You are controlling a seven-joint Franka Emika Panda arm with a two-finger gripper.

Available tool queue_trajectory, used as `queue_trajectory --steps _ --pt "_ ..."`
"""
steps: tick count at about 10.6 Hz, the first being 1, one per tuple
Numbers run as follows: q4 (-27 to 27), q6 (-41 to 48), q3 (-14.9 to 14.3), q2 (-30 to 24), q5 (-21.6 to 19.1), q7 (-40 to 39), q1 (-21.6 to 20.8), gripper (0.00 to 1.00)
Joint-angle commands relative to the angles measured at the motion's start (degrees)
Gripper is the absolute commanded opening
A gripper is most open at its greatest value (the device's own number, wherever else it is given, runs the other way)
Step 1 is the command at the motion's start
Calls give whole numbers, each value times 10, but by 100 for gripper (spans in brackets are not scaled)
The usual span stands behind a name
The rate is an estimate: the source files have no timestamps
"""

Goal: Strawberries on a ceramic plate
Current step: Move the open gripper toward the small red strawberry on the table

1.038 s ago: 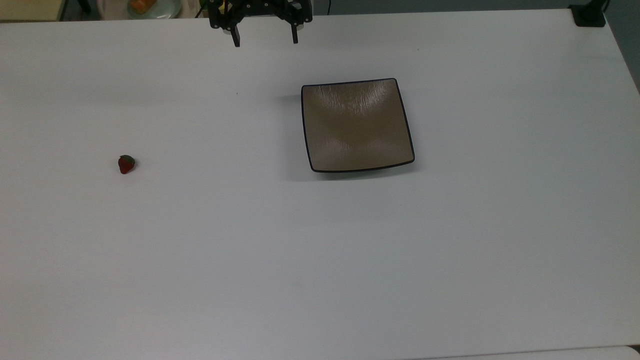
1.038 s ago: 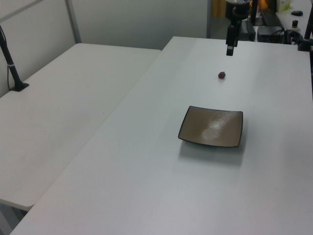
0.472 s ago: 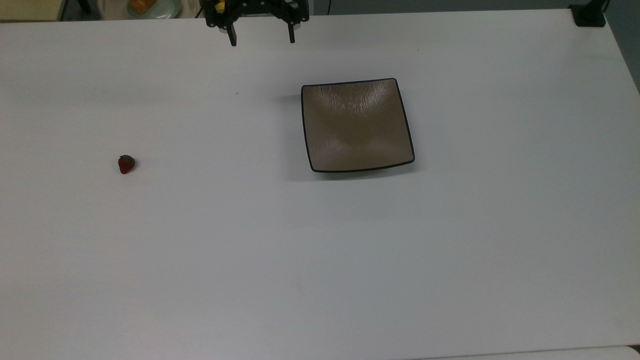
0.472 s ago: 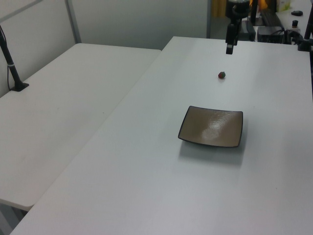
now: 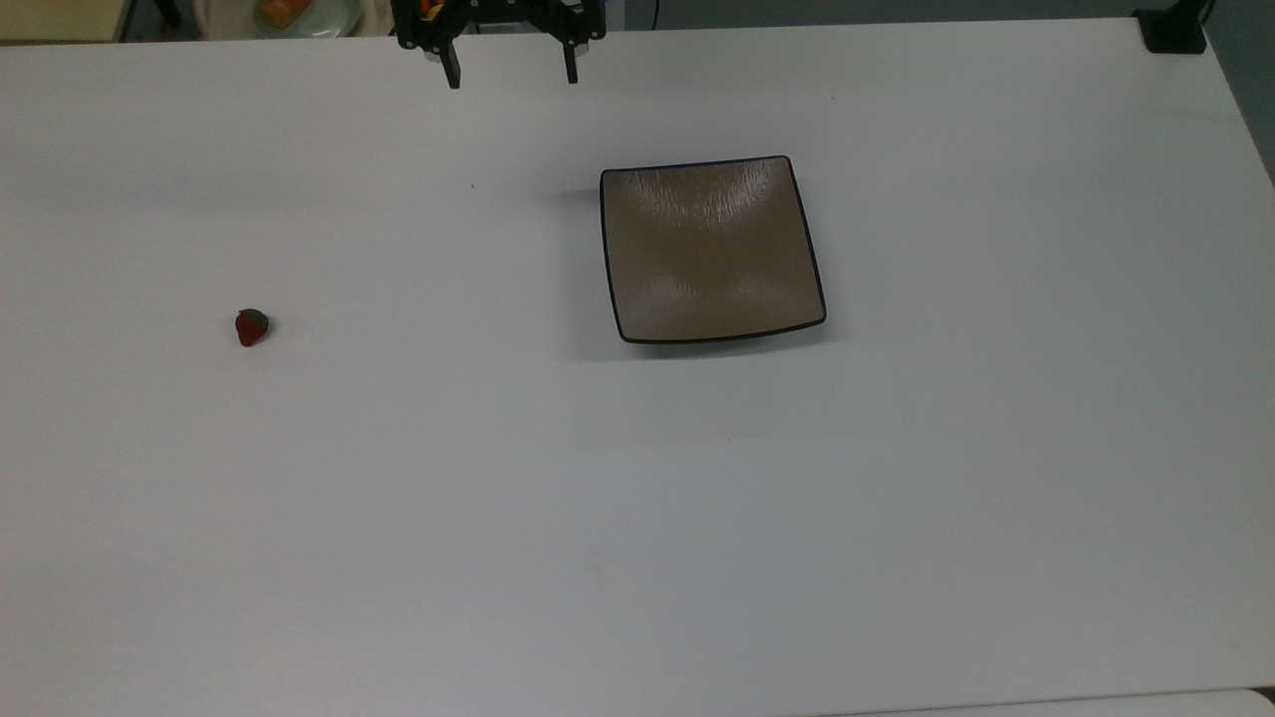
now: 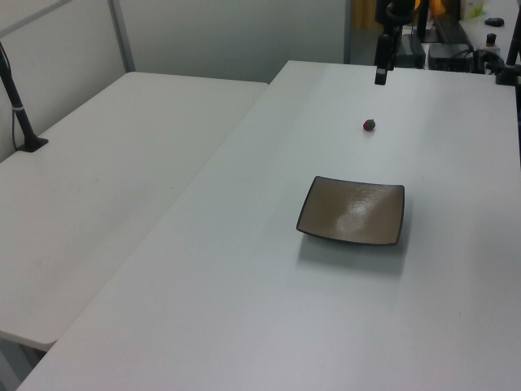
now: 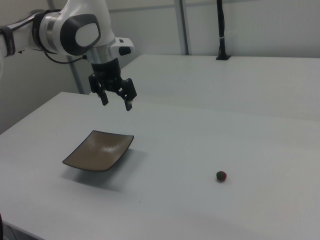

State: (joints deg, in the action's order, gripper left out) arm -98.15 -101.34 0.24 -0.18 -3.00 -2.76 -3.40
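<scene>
One small red strawberry (image 5: 252, 327) with a dark green cap, lying on the bare white table (image 5: 637, 498) toward the top view's left, well apart from the gripper (image 5: 508, 74), which hangs above the table's far edge at the top view's upper middle. In the right view, strawberry (image 7: 221, 175) low at the right view's right, gripper (image 7: 116, 101) up at the right view's left, raised clear of the tabletop, a broad stretch of white surface between the two. In the left view, strawberry (image 6: 369, 125) just below and a touch to the left view's left of the gripper (image 6: 380, 77), though lying on the table while the gripper stands in the air above. Fingers (image 5: 453, 74) spread wide apart, pointing downward, with nothing between them and nothing touched: no contact with fruit, plate or table. Square ceramic plate (image 5: 787, 189), glossy beige-brown with a thin dark rim and upturned corners, resting flat near the table's middle, toward the top view's right of the gripper and nearer the camera; bare inside. Plate (image 7: 80, 155) in the right view directly below and a little forward of the gripper, apart from it. Strawberry and plate well apart from each other, fruit at the top view's left, plate at the centre-right.
</scene>
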Motion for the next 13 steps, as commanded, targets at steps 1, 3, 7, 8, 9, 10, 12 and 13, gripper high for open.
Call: queue_trajectory --steps 1,3,7,8,9,10,12,13 --pt "-6 -14 3 -2 0 5 -4 100" --pt "-6 -13 4 3 1 -7 1 100" --pt "-8 -11 4 5 4 -188 31 100" --pt "-6 -7 4 10 4 -236 40 100" --pt "-6 -5 5 10 4 -275 53 100" --pt "-5 -9 5 15 7 -298 62 100" --pt "11 -23 6 43 25 -303 91 100" --pt "17 -39 7 63 36 -304 105 100"
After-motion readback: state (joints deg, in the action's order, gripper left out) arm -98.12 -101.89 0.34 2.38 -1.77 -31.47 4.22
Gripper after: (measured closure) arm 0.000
